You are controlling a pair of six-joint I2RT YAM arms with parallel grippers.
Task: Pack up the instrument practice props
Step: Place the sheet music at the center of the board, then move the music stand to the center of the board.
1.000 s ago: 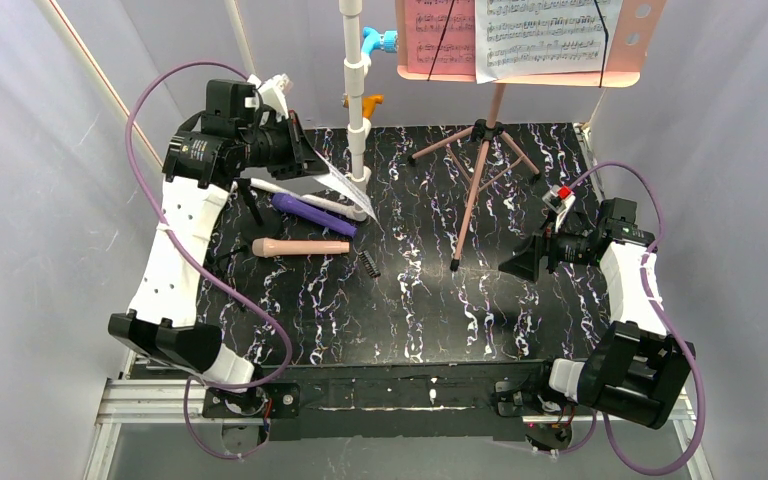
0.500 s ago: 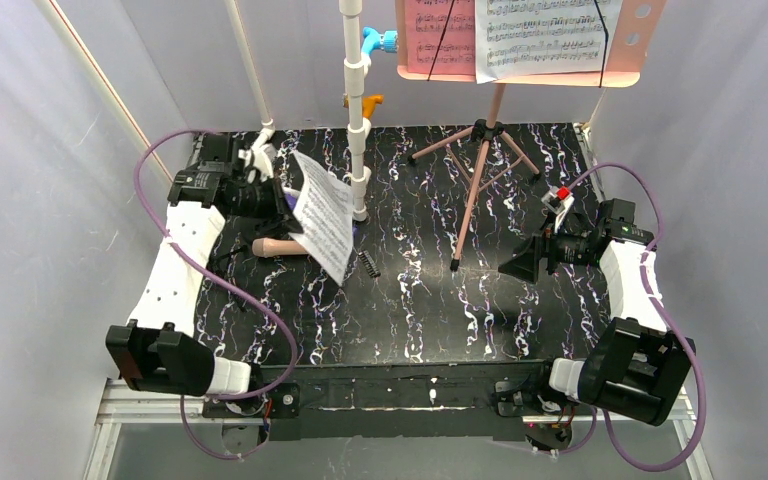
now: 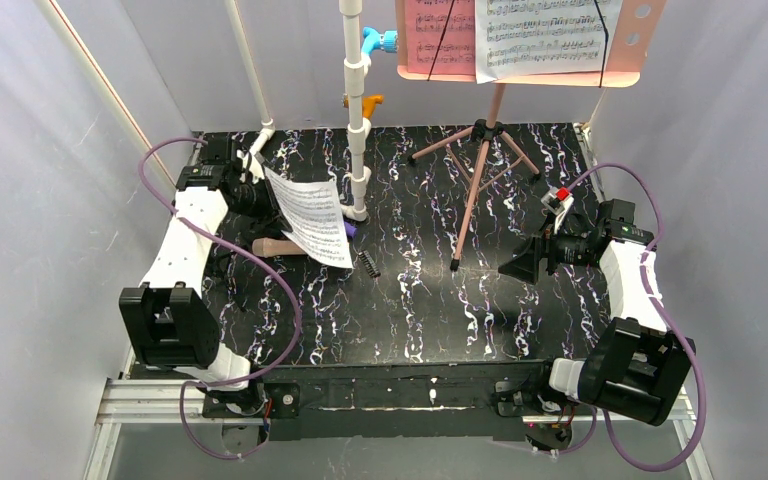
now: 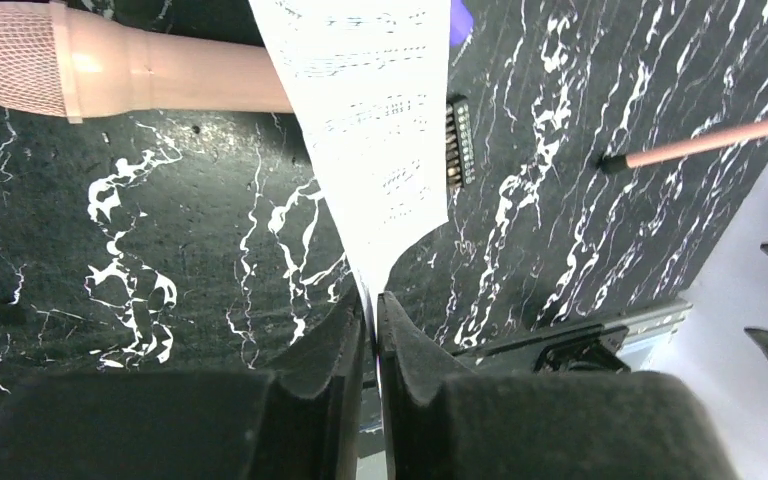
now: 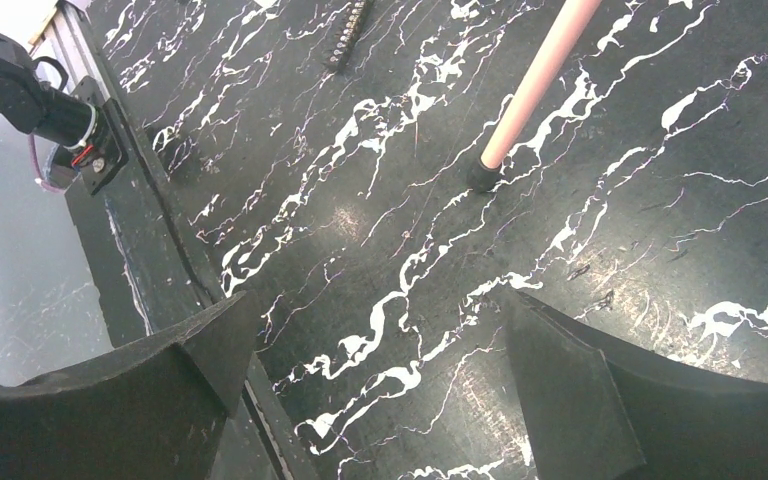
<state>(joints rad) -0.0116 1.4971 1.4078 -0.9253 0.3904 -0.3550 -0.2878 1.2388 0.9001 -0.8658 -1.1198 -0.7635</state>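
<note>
The left jaws pinched a corner of the white sheet-music page [image 3: 312,215], which hung just ahead of them over the beige-pink microphone [image 3: 270,247]. The right jaws stood spread, empty. Stowing that floppy page looked next, gently.

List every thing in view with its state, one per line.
left gripper, shut on white sheet-music page
white sheet-music page, held by one edge
right gripper, open, empty
pink music stand, upright, pages on its desk
beige-pink microphone, lying flat
purple tube, mostly hidden
black comb-like clip, lying flat
</note>
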